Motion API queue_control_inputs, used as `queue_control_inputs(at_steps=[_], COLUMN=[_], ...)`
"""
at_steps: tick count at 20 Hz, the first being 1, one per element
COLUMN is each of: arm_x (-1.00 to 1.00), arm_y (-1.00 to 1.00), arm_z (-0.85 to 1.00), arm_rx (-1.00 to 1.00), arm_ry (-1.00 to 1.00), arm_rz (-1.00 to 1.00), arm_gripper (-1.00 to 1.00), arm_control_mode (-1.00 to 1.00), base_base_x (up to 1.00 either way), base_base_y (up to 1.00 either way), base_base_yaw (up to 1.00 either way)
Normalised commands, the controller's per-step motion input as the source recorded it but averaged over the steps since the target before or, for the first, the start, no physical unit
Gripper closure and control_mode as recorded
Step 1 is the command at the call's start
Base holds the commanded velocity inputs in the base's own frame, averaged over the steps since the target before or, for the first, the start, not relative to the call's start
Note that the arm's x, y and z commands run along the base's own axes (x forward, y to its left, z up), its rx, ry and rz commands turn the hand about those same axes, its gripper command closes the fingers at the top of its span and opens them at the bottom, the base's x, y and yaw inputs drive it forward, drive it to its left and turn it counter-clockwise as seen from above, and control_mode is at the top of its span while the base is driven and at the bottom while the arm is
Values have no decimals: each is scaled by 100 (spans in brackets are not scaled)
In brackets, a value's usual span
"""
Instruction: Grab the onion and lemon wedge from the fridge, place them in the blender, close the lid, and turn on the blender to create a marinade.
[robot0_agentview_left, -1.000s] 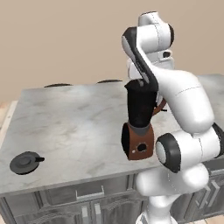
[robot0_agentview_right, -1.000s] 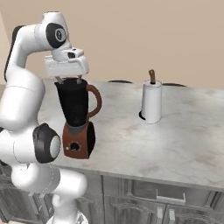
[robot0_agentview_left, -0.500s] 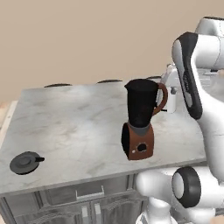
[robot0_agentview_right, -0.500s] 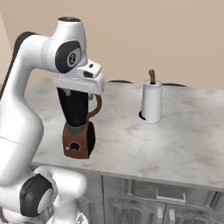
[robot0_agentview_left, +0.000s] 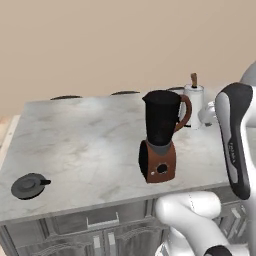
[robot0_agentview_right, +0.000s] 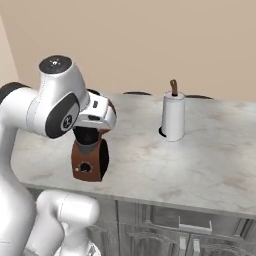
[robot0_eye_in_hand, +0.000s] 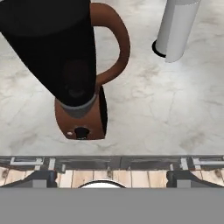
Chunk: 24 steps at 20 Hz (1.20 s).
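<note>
Here my gripper (robot0_eye_in_hand: 111, 178) hangs empty, fingertips spread wide apart, looking down on the blender (robot0_eye_in_hand: 72, 65), which stands upright on the marble counter (robot0_agentview_left: 80, 145). The lid (robot0_agentview_left: 30, 185) lies flat at the blender's nine o'clock, well apart; a white paper-towel roll (robot0_agentview_right: 173, 116) stands at its two o'clock.

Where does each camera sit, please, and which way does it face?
Left base view: behind the arm's left, looking over the grey marble counter at the black blender with reddish-brown base; arm at right.
Right base view: behind its right; arm at left.
Hand view: above, looking down; open gripper below.
All share the blender and white paper-towel roll.
</note>
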Motion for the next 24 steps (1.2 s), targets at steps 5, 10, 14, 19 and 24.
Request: queue_control_inputs(at_steps=[5, 10, 14, 19, 24], arm_x=[-15, 0, 0, 0, 0], arm_y=[0, 0, 0, 0, 0], arm_z=[-2, 0, 0, 0, 0], arm_rx=[-4, 0, 0, 0, 0], arm_ry=[0, 0, 0, 0, 0], arm_rz=[2, 0, 0, 0, 0], arm_gripper=[-100, -100, -100, -100, -100], arm_control_mode=[100, 100, 100, 100, 100], base_base_x=[-51, -77, -4, 0, 14], base_base_y=[-2, -46, -70, -66, -67], base_base_yaw=[-1, -33, -68, -77, -70])
